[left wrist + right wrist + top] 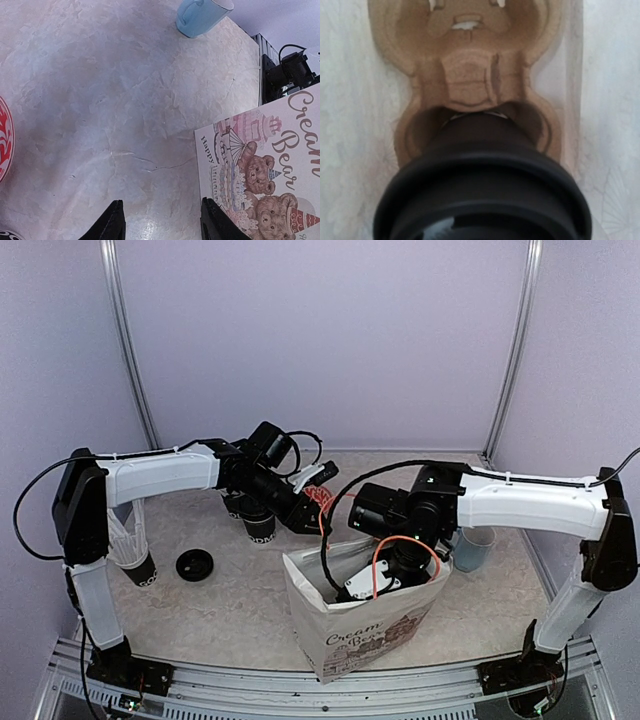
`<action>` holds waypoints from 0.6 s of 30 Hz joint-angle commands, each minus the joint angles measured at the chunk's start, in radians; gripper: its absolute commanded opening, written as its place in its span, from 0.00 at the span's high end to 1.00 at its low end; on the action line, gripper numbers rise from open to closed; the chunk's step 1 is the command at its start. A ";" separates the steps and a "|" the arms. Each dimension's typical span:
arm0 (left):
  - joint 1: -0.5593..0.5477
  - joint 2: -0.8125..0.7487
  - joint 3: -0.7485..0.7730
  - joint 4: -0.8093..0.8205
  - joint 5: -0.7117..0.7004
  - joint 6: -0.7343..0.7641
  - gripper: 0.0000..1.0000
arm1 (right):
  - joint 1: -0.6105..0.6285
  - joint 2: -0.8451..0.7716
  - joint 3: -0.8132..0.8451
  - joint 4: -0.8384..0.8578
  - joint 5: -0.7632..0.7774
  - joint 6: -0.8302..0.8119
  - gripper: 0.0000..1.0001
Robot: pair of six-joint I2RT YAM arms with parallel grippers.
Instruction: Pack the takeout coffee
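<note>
The left arm [160, 475] and right arm [530, 502] are clad in white shells with black joints. Black cables [16, 512] are looped alongside, an orange cable [377, 565] at the right wrist. The left gripper [162, 222] is fitted with black fingers.

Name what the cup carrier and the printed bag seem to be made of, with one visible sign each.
The cup carrier: likely moulded paper pulp, matt tan, fibrous with soft rounded edges. The printed bag: probably paper, matt white, its thin walls creased yet standing.
</note>
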 commanded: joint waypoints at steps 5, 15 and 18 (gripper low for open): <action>0.045 -0.132 0.015 -0.024 -0.095 -0.007 0.48 | -0.009 0.032 0.090 -0.126 -0.003 0.009 0.40; 0.057 -0.333 -0.014 -0.054 -0.094 -0.009 0.44 | -0.008 0.001 0.202 -0.146 -0.034 0.027 0.15; 0.048 -0.359 -0.017 -0.051 -0.029 -0.009 0.44 | -0.009 -0.016 0.211 -0.146 -0.029 0.032 0.12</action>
